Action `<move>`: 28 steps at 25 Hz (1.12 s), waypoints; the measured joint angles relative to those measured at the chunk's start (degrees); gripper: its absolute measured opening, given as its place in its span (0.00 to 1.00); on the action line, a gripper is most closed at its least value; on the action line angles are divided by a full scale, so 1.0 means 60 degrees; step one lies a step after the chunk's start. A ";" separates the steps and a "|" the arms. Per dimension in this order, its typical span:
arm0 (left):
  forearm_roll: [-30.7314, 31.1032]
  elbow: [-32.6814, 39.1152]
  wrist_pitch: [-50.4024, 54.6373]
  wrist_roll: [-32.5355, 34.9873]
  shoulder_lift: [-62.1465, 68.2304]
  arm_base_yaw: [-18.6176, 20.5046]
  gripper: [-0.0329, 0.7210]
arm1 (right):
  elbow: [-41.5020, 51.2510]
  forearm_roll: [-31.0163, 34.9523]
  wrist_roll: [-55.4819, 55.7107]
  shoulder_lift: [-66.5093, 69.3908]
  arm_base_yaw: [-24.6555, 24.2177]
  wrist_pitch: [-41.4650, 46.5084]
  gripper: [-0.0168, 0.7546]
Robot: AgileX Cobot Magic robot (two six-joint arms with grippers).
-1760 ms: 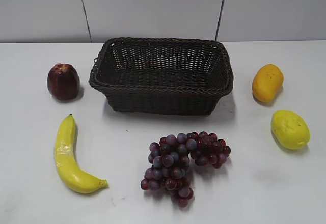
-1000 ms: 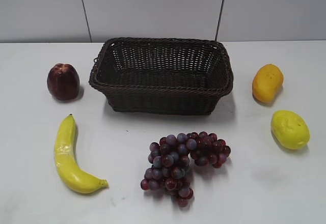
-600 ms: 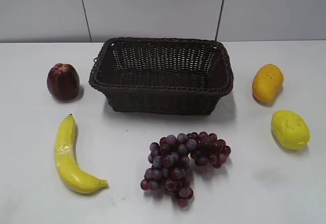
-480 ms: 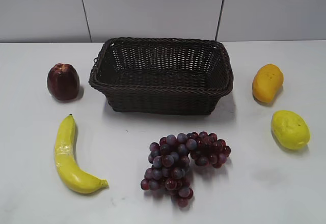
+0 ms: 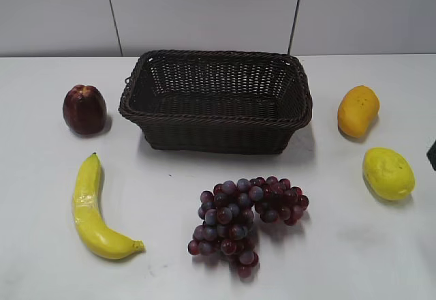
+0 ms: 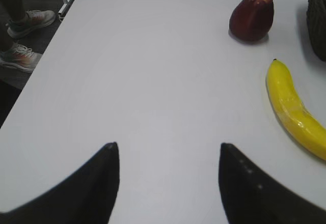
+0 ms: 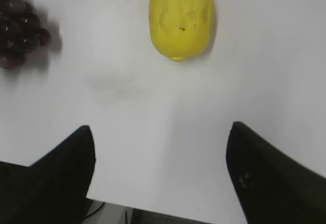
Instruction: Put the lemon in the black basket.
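Observation:
The lemon point(image 5: 388, 173) is pale yellow and bumpy. It lies on the white table at the right, in front of the orange-yellow mango. In the right wrist view the lemon point(image 7: 181, 16) lies ahead of my right gripper point(image 7: 160, 132), which is open and empty above the table's near edge. A dark sliver of that arm point(image 5: 432, 155) shows at the exterior view's right edge. The black basket point(image 5: 216, 99) stands empty at the back centre. My left gripper point(image 6: 167, 147) is open and empty over bare table, left of the banana.
A mango point(image 5: 357, 111) lies behind the lemon. A bunch of purple grapes point(image 5: 245, 219) lies in front of the basket, also in the right wrist view point(image 7: 20, 28). A banana point(image 5: 92, 208) and a dark red apple point(image 5: 84, 109) lie at the left.
A dark part of the right arm has come into the exterior view at its right edge. The fruits and the basket have not moved.

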 joint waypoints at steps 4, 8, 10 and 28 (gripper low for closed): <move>0.0000 0.0000 0.0000 0.0000 0.0000 0.0000 0.65 | -0.0531 0.0000 -0.0067 0.1384 0.0000 -0.0449 0.81; 0.0000 0.0000 0.0000 0.0000 0.0000 0.0000 0.65 | -0.0802 0.0002 -0.0160 0.2520 0.0000 -0.1149 0.81; 0.0000 0.0000 0.0000 0.0000 0.0000 0.0000 0.65 | -0.0891 0.0012 -0.0213 0.3131 0.0000 -0.1391 0.81; 0.0000 0.0000 0.0000 0.0000 0.0000 0.0000 0.65 | -0.1256 -0.0403 -0.0242 0.6311 0.0000 -0.2996 0.76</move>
